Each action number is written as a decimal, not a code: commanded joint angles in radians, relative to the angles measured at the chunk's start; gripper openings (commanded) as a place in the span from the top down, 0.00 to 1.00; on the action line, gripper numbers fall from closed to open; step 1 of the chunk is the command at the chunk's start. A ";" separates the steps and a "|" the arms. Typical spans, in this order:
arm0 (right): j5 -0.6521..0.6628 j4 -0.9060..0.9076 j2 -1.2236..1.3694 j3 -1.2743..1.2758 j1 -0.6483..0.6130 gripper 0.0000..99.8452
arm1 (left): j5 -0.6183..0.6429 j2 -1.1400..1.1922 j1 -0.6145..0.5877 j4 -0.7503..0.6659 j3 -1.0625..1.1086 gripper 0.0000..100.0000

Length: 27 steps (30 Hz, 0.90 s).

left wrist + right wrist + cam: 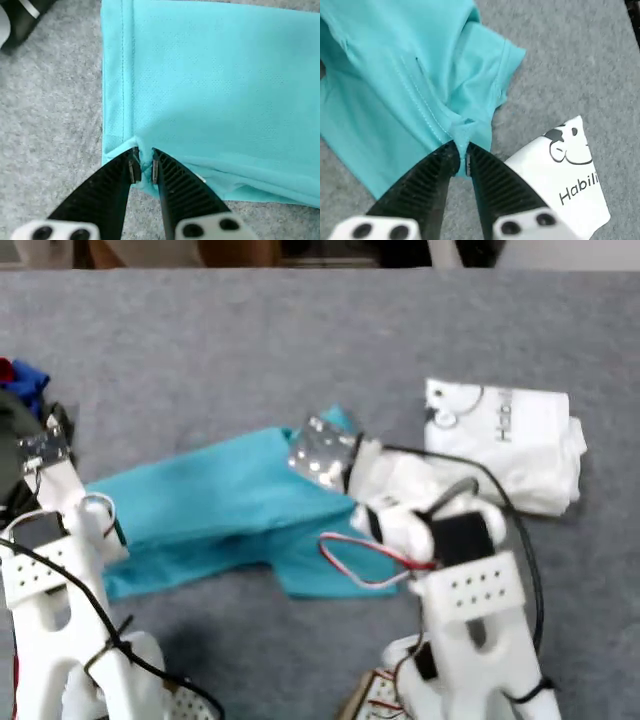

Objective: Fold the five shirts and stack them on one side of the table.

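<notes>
A turquoise shirt [225,510] lies spread across the middle of the grey table, partly folded lengthwise. My left gripper [143,167] is shut on the turquoise shirt [210,85], pinching its hemmed corner at the shirt's left end [110,530]. My right gripper [461,155] is shut on the same shirt [395,95], holding a fold of fabric near a sleeve at the shirt's right end [325,445]. A folded white shirt [510,445] with dark print lies at the right side of the table, and its corner [560,185] lies close beside my right gripper.
Dark, red and blue fabric [20,390] is bunched at the table's left edge. Cables [360,570] loop from the right arm over the turquoise shirt. Bare grey table [300,330] stretches along the far side.
</notes>
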 commanded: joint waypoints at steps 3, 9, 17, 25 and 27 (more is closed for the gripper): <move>0.029 0.041 -0.165 0.124 0.021 1.00 | -0.018 -0.013 0.005 0.000 -0.006 0.98; 0.021 0.037 -0.303 0.302 0.019 1.00 | -0.035 -0.004 0.009 0.002 0.000 0.98; 0.021 0.008 -0.335 0.384 0.019 1.00 | -0.035 -0.004 0.012 0.009 0.000 0.98; 0.020 -0.060 -0.334 0.456 0.019 1.00 | -0.049 -0.004 0.012 0.008 0.038 0.98; 0.020 -0.057 -0.335 0.466 0.018 1.00 | -0.072 -0.004 0.012 0.003 0.057 0.98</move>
